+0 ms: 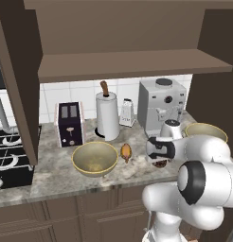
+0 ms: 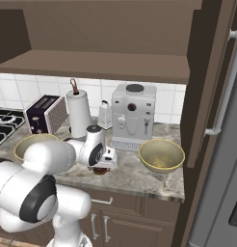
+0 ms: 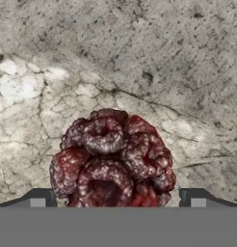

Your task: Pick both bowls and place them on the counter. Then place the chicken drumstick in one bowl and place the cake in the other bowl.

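Note:
Both olive-beige bowls stand on the marbled counter [image 1: 57, 170]: one [image 1: 94, 158] in front of the toaster, the other [image 1: 206, 131] at the right end by the coffee machine. The orange-brown chicken drumstick [image 1: 126, 152] lies on the stone just right of the nearer bowl. The dark red speckled cake [image 3: 113, 154] sits on the counter between the bowls, and it also shows under the hand [image 2: 100, 170]. My gripper [image 3: 116, 198] points down right over the cake, open, with one finger tip [image 3: 38, 198] on each side of it and nothing gripped.
Along the back wall stand a toaster [image 1: 70, 124], a paper towel roll [image 1: 107, 116], a grater [image 1: 127, 113] and a coffee machine [image 1: 161, 106]. A stove [image 1: 9, 156] borders the counter on the left, a fridge [image 2: 221, 144] on the right. A dark wooden shelf [image 1: 132, 64] hangs overhead.

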### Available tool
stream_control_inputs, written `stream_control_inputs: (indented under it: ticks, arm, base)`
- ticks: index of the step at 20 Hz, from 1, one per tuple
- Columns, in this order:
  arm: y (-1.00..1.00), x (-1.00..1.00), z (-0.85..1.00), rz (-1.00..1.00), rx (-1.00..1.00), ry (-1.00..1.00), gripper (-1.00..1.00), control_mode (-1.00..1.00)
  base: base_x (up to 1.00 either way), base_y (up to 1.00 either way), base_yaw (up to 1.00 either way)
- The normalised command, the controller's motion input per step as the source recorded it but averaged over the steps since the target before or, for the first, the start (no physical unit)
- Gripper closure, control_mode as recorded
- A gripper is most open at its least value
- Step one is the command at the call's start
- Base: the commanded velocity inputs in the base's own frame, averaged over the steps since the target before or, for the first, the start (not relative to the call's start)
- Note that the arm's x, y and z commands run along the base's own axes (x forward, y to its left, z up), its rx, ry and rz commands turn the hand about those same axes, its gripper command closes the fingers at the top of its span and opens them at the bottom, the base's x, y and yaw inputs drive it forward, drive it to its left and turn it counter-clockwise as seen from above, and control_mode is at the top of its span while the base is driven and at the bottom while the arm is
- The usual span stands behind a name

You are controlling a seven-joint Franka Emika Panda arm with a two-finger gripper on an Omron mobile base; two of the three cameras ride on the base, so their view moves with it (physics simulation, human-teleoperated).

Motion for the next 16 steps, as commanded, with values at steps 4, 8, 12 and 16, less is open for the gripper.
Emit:
stream_control_inputs:
  ticks: [4,8,12,16]
  arm:
    - [0.00,0.00,-0.17,0.00,0.00,0.01,-1.00,-1.00]
    - [0.05,0.00,-0.21,0.00,0.00,0.06,1.00,-1.00]
    - [0.02,0.00,-0.14,0.00,0.00,0.02,1.00,-1.00]
    - [0.00,-0.05,-0.02,0.00,0.00,0.00,1.00,-1.00]
  base:
    - [0.00,0.00,0.00]
    - [0.00,0.00,0.00]
    - [0.00,0.00,0.00]
    - [0.00,0.00,0.00]
